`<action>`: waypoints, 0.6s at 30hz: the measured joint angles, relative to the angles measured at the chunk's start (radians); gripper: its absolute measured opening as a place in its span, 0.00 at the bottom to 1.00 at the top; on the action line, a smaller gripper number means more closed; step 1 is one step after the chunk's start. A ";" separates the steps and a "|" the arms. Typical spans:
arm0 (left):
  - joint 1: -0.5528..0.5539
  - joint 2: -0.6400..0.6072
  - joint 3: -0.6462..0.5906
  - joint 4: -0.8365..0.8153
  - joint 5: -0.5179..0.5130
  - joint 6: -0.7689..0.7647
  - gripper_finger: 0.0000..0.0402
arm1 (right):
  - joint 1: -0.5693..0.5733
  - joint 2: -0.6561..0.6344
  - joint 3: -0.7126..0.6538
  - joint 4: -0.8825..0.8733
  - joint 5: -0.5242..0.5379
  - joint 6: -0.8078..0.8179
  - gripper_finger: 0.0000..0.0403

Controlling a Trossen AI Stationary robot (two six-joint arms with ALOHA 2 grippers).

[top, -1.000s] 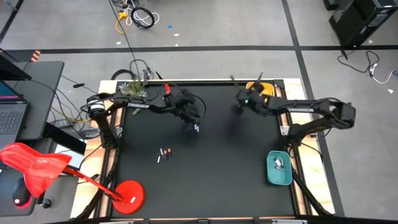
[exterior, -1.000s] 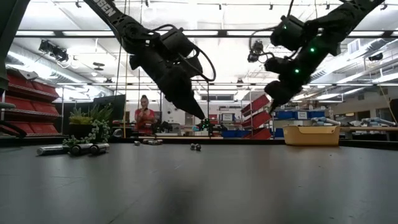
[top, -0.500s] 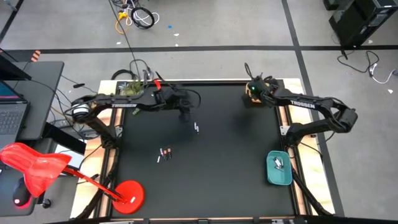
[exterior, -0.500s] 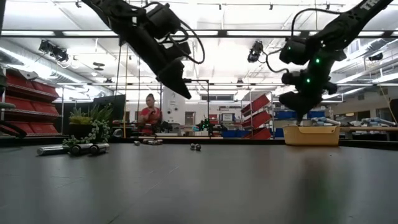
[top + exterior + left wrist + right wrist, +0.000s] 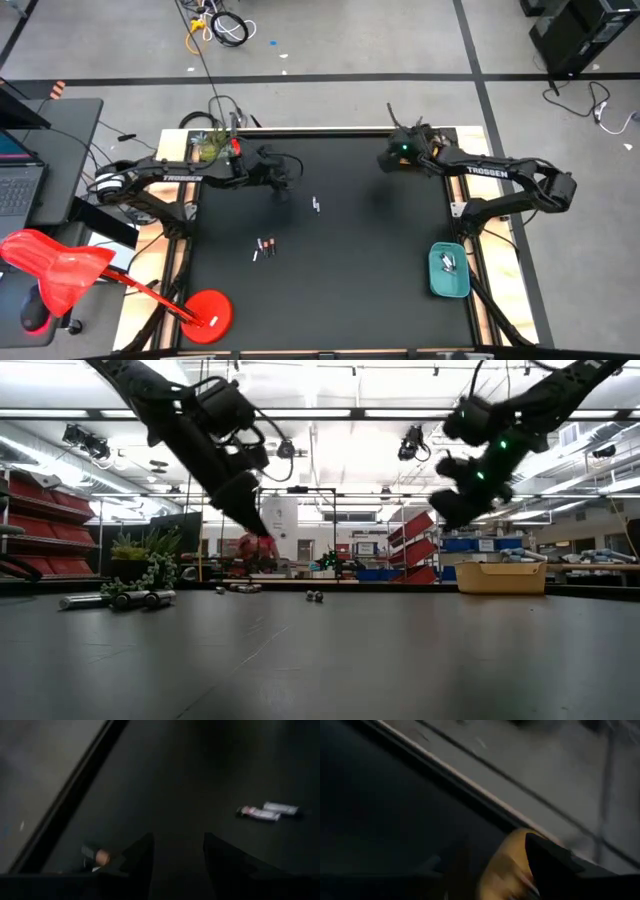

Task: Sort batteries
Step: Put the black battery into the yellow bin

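Two silvery batteries [image 5: 316, 205] lie on the black table top, and a small group of batteries [image 5: 265, 245], some reddish, lies nearer the front. In the left wrist view two batteries [image 5: 267, 811] lie side by side ahead of the fingers. My left gripper [image 5: 283, 186] hangs open above the table, left of the silvery pair, with nothing between its fingers [image 5: 142, 857]. My right gripper [image 5: 390, 158] hangs open near the far right, beside the yellow tray [image 5: 507, 862], and holds nothing.
A teal tray [image 5: 449, 270] with a few batteries in it stands at the right front edge. The yellow tray [image 5: 500, 577] stands at the far right corner. More batteries [image 5: 115, 600] lie at the left in the low view. A plant [image 5: 210, 145] stands at the far left corner.
My left gripper has drawn back toward the table's left and far edge and risen a little, leaving the two silvery batteries uncovered on the table. My right gripper swung toward the yellow tray at the far right corner, then came back a little toward the left.
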 joint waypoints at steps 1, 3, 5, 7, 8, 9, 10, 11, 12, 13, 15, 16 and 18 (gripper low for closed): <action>0.000 0.003 -0.004 -0.011 -0.021 -0.014 0.43 | 0.026 0.000 0.000 0.055 -0.029 -0.019 0.48; 0.002 0.008 -0.006 -0.037 -0.061 -0.049 0.43 | 0.071 0.002 0.000 0.142 -0.128 -0.037 0.46; 0.006 0.008 -0.007 -0.072 -0.106 -0.081 0.43 | 0.115 0.019 0.001 0.242 -0.246 -0.037 0.44; 0.011 0.008 -0.007 -0.082 -0.157 -0.099 0.43 | 0.161 0.038 0.000 0.304 -0.324 -0.044 0.42; 0.021 0.008 -0.007 -0.086 -0.177 -0.105 0.43 | 0.185 0.054 0.000 0.348 -0.344 -0.045 0.41; 0.034 0.008 -0.007 -0.080 -0.187 -0.109 0.43 | 0.207 0.069 0.001 0.380 -0.353 -0.046 0.40; 0.049 0.015 -0.007 -0.062 -0.188 -0.114 0.43 | 0.232 0.087 0.001 0.403 -0.354 -0.046 0.40; 0.069 0.023 -0.007 -0.042 -0.177 -0.121 0.43 | 0.256 0.111 0.000 0.436 -0.354 -0.047 0.39; 0.093 0.030 -0.006 -0.032 -0.152 -0.134 0.43 | 0.279 0.132 0.000 0.465 -0.353 -0.049 0.38; 0.115 0.044 -0.006 -0.026 -0.118 -0.143 0.43 | 0.309 0.153 0.000 0.483 -0.353 -0.053 0.38; 0.161 0.086 0.015 -0.026 -0.045 -0.165 0.43 | 0.360 0.191 0.000 0.522 -0.353 -0.062 0.37; 0.179 0.106 0.022 -0.030 -0.018 -0.165 0.43 | 0.389 0.207 0.000 0.537 -0.348 -0.062 0.36; 0.208 0.153 0.050 -0.039 -0.001 -0.166 0.43 | 0.430 0.226 0.000 0.562 -0.316 -0.068 0.34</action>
